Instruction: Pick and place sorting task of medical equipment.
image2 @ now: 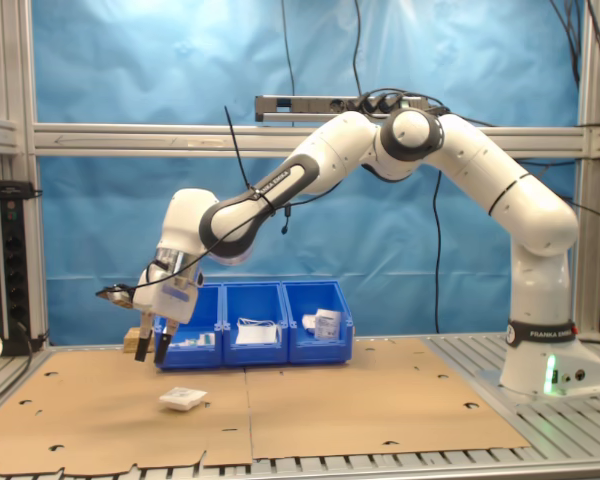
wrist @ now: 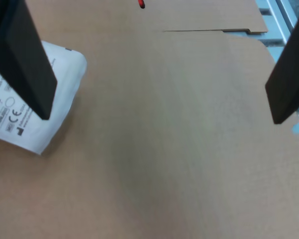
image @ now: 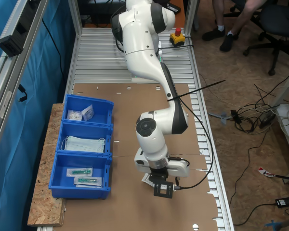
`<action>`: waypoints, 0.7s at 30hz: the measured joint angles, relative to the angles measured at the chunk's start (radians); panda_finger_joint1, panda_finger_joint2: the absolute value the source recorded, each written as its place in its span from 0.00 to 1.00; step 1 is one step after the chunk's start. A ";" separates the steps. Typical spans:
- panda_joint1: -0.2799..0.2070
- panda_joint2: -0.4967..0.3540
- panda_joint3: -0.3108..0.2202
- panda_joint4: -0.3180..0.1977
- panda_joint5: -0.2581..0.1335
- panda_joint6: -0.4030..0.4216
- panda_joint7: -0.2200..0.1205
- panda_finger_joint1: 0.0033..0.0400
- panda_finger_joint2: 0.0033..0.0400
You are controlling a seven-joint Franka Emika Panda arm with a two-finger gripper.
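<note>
A: What's nearest the camera in the second exterior view?

B: The white packet (image2: 183, 399), flat and a little crinkled, lying on the cardboard sheet (image2: 360, 400) not far from its front edge. The wrist view shows its rounded corner (wrist: 50, 107) and small grey print.

A: And the gripper?

B: The gripper (image2: 152, 350) hangs above the packet, not touching it, its fingers spread apart with nothing between them. In the wrist view one finger (wrist: 25, 59) overlaps the packet; the other (wrist: 289, 79) stands over bare cardboard.

A: Room around it?

B: Open cardboard on all sides of the packet.

A: Farther back?

B: Three blue bins (image2: 255, 335) in a row along the sheet's far edge, the outer two holding packaged items, the middle one an unwrapped face mask. Behind them, a blue curtain (image2: 180, 60).
</note>
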 joint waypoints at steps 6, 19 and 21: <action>0.010 0.000 -0.006 0.010 0.000 0.002 0.000 1.00 1.00; 0.019 0.000 -0.026 0.012 -0.065 0.003 0.000 1.00 1.00; 0.019 0.000 -0.031 0.012 -0.084 0.003 0.000 1.00 1.00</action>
